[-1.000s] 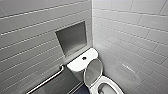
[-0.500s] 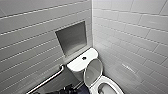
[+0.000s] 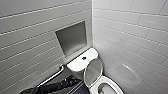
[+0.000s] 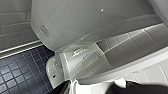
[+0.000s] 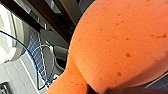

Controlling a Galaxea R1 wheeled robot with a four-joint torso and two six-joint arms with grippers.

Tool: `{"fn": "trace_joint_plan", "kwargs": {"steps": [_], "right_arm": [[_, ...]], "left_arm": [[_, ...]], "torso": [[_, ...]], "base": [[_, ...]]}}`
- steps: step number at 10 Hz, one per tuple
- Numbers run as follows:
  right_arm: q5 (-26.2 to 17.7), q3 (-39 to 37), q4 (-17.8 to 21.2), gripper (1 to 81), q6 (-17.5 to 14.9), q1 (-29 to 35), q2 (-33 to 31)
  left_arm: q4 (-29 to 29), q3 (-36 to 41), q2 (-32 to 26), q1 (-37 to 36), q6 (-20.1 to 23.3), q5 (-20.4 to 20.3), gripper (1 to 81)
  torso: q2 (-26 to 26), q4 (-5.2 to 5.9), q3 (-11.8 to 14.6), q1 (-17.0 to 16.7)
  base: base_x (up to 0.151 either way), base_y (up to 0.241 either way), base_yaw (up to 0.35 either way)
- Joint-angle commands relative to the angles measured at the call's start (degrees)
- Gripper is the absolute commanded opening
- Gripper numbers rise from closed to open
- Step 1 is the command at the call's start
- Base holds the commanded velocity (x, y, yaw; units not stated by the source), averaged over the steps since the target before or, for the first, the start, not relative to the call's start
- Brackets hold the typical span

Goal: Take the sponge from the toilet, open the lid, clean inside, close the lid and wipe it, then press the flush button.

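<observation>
While the head camera looked down into a corner of pale grey tiled wall (image 3: 130, 35), the white glossy ceramic toilet (image 3: 82, 65) sat at the lower centre of the frame, with its oval bowl cut off by the bottom edge. The white oval plastic lid (image 3: 93, 72) stood raised in front of the tank, its greyish inner face turned toward the camera. The small round dark flush button (image 3: 84, 58) showed in the middle of the flat tank top. Above it, left of centre, a square grey recess (image 3: 72, 37) was set into the wall, and a pale grab bar (image 3: 53, 76) slanted across the lower left. The dark left arm (image 3: 50, 87) came in from the lower-left corner. The left gripper (image 3: 73, 81) lay just beside the tank's base, left of the lid, as a blurred dark mass, and I could not tell whether it was open or closed. In the left wrist view the toilet's white body loomed close over a dark blue small-tiled floor (image 4: 17, 72). In the right wrist view the bright red-orange soft sponge (image 5: 120, 45) bulged right at the lens and hid most of what lay behind it. The right gripper (image 5: 96, 88) was clamped on the sponge, which was squeezed to a narrow waist where a dark part bit in, though most of the gripper was hidden. A thin blue cable (image 5: 37, 65) looped beside the sponge.
</observation>
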Motion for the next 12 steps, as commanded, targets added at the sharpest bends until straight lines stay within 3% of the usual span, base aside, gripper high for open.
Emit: {"fn": "trace_joint_plan", "kwargs": {"steps": [1,5,9,12], "right_arm": [[-3.5,0.3,-1.3,1.0,-0.2,-1.3,0.3],[-3.5,0.1,-1.3,1.0,-0.2,-1.3,0.5],[-3.5,0.1,-1.2,1.0,-0.2,-1.4,0.6],[-3.5,0.1,-1.0,1.0,-0.2,-1.2,0.6]], "left_arm": [[-1.1,-1.9,1.0,-8.5,-1.9,2.2,81.1],[-1.2,-2.1,2.5,-9.6,-3.2,1.8,81.1],[-1.3,-1.6,3.1,-9.8,-12.4,-5.3,81.1],[-1.1,-2.3,6.0,-9.9,-13.2,-6.8,81.1]], "torso": [[0.0,0.0,0.0,0.0],[0.0,0.0,0.0,0.0],[0.0,0.0,0.0,0.0],[0.0,0.0,0.0,0.0]], "base": [[0.0,0.0,0.0],[0.0,0.0,0.0],[0.0,0.0,0.0],[0.0,0.0,0.0]]}}
